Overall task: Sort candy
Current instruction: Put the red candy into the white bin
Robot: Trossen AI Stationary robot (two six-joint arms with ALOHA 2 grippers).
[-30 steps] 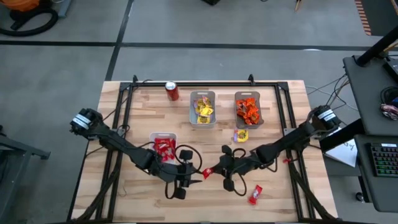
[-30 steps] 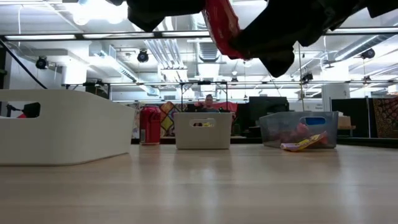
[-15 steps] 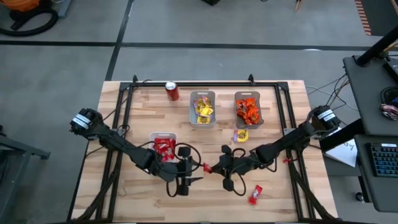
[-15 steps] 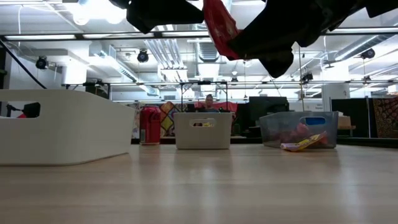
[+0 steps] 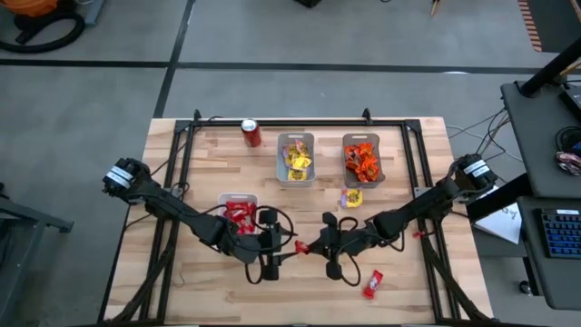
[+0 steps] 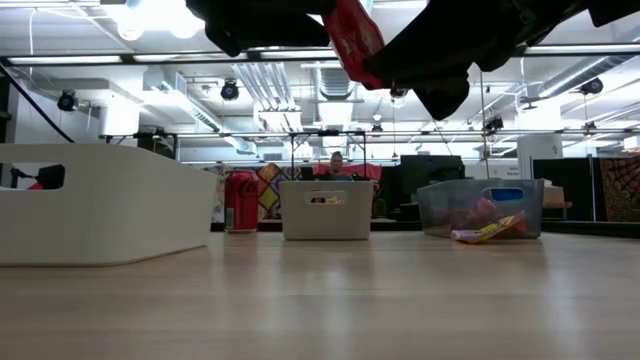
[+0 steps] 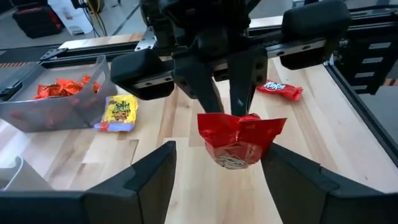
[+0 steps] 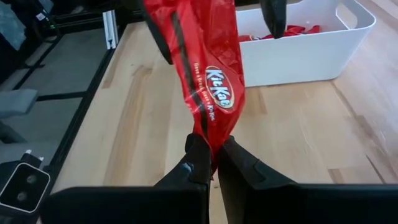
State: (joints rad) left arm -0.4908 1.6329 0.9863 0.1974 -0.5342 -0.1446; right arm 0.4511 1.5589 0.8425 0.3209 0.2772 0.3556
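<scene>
A red candy packet (image 8: 211, 68) is held up off the table by my right gripper (image 8: 212, 152), which is shut on it. In the high view the packet (image 5: 298, 247) sits between the two arms. My left gripper (image 7: 221, 152) is open and faces it from the table's left. Its fingers stand on either side of the packet (image 7: 239, 140), apart from it. Another red packet (image 5: 372, 284) and a yellow one (image 5: 351, 197) lie loose on the table. My right gripper pinches the packet's end nearest to it (image 8: 210, 138) between its two fingers (image 8: 198, 155), coming from the table's right. The packet is lifted clear of the table (image 6: 352, 40) and sticks out beyond the fingertips toward the left gripper.
A white tray (image 5: 223, 200) with red candy stands behind the left gripper. At the far side stand a grey tray (image 5: 281, 154) with yellow candy and a clear tray (image 5: 347, 145) with orange candy. A red soda can (image 5: 251, 133) stands at the far left.
My left gripper has moved a little toward the table's far edge, closer to the red packet. The right gripper has kept the packet raised in about the same place.
</scene>
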